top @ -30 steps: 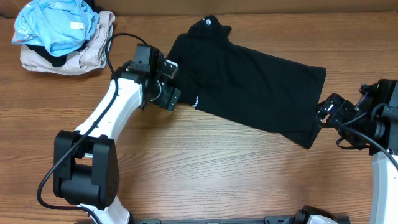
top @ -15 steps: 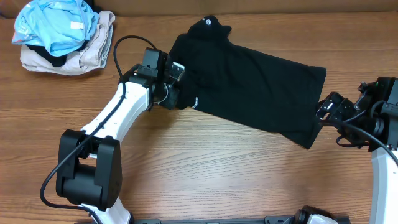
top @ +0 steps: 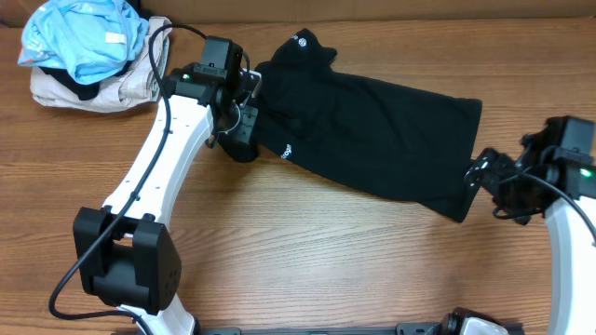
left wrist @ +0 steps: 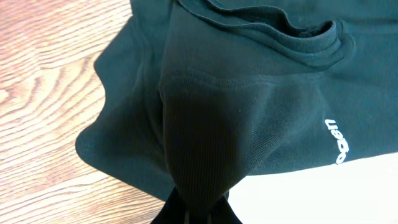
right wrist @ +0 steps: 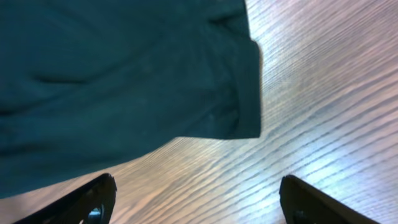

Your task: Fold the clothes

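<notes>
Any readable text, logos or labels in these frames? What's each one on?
"ogen", sideways white print on the black shirt; start possibly cut off.
Round white logo near the shirt's collar: too small to read.
White tag on the blue garment: too small to read.

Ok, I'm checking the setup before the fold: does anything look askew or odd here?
The black shirt lies slanted across the table, and the left hand pinches its edge into a bunched ridge. The right hand is open beside the hem corner, holding nothing.
</notes>
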